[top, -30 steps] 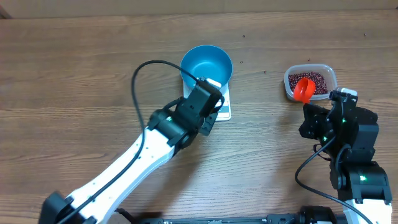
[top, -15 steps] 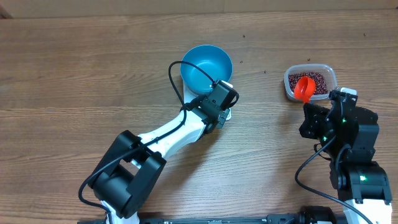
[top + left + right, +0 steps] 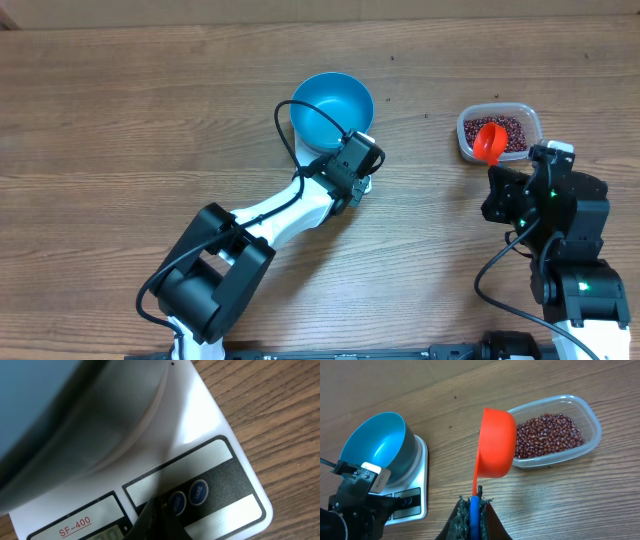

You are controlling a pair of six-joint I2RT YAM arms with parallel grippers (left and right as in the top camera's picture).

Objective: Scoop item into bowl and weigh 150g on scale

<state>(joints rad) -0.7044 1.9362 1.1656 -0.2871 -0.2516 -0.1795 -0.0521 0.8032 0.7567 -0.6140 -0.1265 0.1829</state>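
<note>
The blue bowl (image 3: 332,105) (image 3: 375,442) stands on the white scale (image 3: 200,420) (image 3: 417,485), and it looks empty inside. My left gripper (image 3: 352,160) (image 3: 156,506) is shut, with its tip at the scale's two round blue buttons (image 3: 198,491), right against the left one. Dark red beans (image 3: 508,128) (image 3: 547,432) fill a clear tub (image 3: 592,425) at the right. My right gripper (image 3: 475,505) (image 3: 497,172) is shut on the blue handle of a red scoop (image 3: 495,450) (image 3: 489,143). The scoop is tipped on its side at the tub's near left edge.
The left arm (image 3: 270,215) stretches diagonally from the table's front to the scale, and its black cable (image 3: 290,115) loops over the bowl. The right arm's body (image 3: 565,240) fills the front right corner. Bare wooden table (image 3: 120,110) lies to the left and behind.
My left gripper came down to the scale's buttons while the arm folded back, then stayed still. The right arm and the scoop have not moved.
</note>
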